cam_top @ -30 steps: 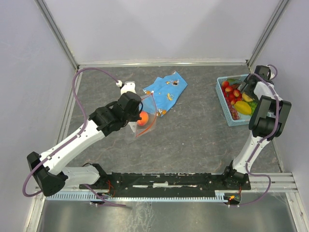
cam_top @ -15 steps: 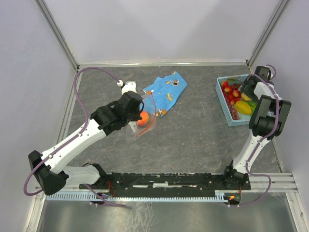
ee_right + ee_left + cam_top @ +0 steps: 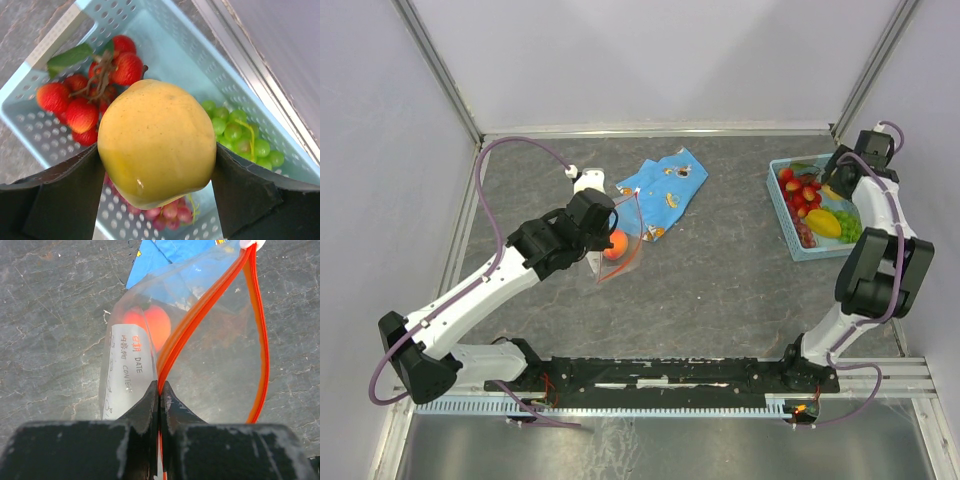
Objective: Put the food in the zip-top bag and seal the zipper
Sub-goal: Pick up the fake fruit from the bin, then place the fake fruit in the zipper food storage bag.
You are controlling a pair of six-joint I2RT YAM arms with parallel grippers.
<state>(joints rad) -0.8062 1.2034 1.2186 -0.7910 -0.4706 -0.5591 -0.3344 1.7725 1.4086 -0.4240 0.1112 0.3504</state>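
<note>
The clear zip-top bag [image 3: 620, 238] stands open on the table in the left-centre, also shown in the left wrist view [image 3: 215, 360]. Its red-orange zipper [image 3: 200, 310] gapes in a loop. An orange [image 3: 615, 244] lies inside the bag [image 3: 155, 322]. My left gripper [image 3: 604, 224] is shut on the zipper strip midway along the left side of the mouth [image 3: 160, 386]. My right gripper [image 3: 834, 186] is shut on a yellow fruit [image 3: 157, 145], held above the light-blue basket [image 3: 782, 215]. Strawberries [image 3: 80, 107], green grapes [image 3: 235, 135] and purple grapes [image 3: 170, 212] lie in the basket below.
A blue patterned cloth [image 3: 665, 185] lies just behind the bag, its edge also in the left wrist view [image 3: 170, 252]. Another yellow fruit [image 3: 823, 222] lies in the basket, which sits against the right wall rail. The basket rim [image 3: 60, 45] shows under my right gripper.
My right arm has risen and stretched out over the basket, lifting the yellow fruit off the pile. My left gripper and the bag have hardly moved.
</note>
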